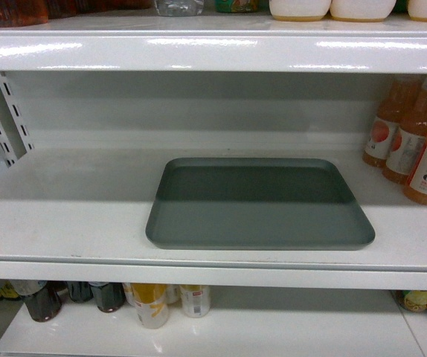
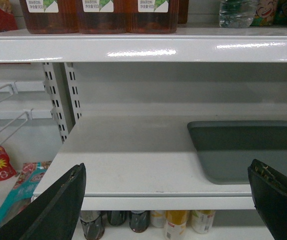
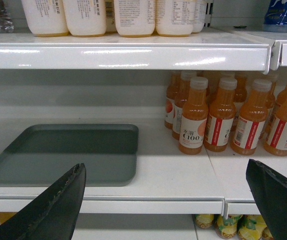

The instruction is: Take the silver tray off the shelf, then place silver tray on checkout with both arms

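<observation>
Your head view shows neither arm, so you only know the grippers from the wrist cameras: the left gripper [image 2: 166, 200] and the right gripper [image 3: 166, 200] each show just two black fingertips at the bottom corners of their frames, set wide apart with nothing between them, and both sit short of the shelf's front lip. The silver tray [image 1: 259, 204] lies flat on the middle shelf [image 1: 72, 216], its near edge close to the front lip and its far edge short of the back wall; the rear half is in the shadow of the board above, so that part of the rim is hard to read. In the left wrist view the tray's right end is cut off by the frame and partly covered by the right fingertip [image 2: 278, 200]. To the tray's left you have a broad bare stretch of board running to the slotted upright [image 1: 5, 111]. To its right the orange drink bottles [image 1: 418, 145] stand toward the back right corner, near the tray's far right corner but apart from it. The upper board [image 1: 213, 48] overhangs it, so headroom is limited. The bottles below [image 1: 150, 301] are mostly hidden by the lip.
</observation>
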You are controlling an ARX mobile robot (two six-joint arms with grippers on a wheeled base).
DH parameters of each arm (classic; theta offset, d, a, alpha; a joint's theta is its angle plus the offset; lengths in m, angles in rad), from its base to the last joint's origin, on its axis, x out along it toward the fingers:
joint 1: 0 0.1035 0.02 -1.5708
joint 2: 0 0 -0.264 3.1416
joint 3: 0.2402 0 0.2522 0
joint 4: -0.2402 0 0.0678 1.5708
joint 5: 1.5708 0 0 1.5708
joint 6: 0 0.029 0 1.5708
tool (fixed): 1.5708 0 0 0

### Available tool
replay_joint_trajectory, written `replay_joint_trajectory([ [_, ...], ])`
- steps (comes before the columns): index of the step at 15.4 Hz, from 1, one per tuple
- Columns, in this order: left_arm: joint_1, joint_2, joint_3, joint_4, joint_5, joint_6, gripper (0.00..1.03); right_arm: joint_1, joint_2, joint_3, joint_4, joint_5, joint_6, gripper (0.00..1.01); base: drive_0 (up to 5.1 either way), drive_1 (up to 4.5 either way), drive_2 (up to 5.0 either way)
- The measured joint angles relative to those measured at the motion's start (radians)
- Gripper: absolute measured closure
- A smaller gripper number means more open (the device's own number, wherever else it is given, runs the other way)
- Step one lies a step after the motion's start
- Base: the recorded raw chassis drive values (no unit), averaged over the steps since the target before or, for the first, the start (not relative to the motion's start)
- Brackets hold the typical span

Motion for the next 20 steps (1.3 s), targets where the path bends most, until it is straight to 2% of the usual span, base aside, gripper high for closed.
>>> replay_joint_trajectory([
  [11, 0.0, 0.0, 0.0, 0.0, 0.0, 0.0, 0.05, 0.0, 0.0, 0.0, 0.0, 0.0, 0.0, 0.03, 0.0, 0.0, 0.0],
  [12, -0.137, 0.463, 0.107, -0.039, -0.233, -0.059, 0.05, -0.024, 0.386, 0.089, -0.034, -0.041, 0.013, 0.03, 0.0, 0.0, 0.0],
  [14, -0.142, 0.795, 0.134, 0.162, -0.159, -0.093, 0.05, -0.043, 0.644, 0.098, 0.15, -0.072, 0.043, 0.03, 0.0, 0.0, 0.0],
  [16, -0.159, 1.099, 0.218, 0.348, -0.131, -0.117, 0.05, -0.037, 0.914, 0.145, 0.335, -0.089, 0.076, 0.03, 0.0, 0.0, 0.0],
  [17, -0.166, 1.226, 0.27, 0.416, -0.128, -0.126, 0.05, -0.032, 1.037, 0.179, 0.413, -0.092, 0.094, 0.03, 0.0, 0.0, 0.0],
  [18, -0.18, 1.388, 0.343, 0.481, -0.122, -0.137, 0.05, -0.026, 1.193, 0.229, 0.498, -0.114, 0.118, 0.03, 0.0, 0.0, 0.0],
  [19, -0.187, 1.495, 0.391, 0.507, -0.114, -0.14, 0.05, -0.017, 1.279, 0.259, 0.541, -0.117, 0.128, 0.03, 0.0, 0.0, 0.0],
  [20, -0.196, 1.593, 0.436, 0.523, -0.115, -0.138, 0.05, -0.016, 1.4, 0.312, 0.567, -0.139, 0.148, 0.03, 0.0, 0.0, 0.0],
])
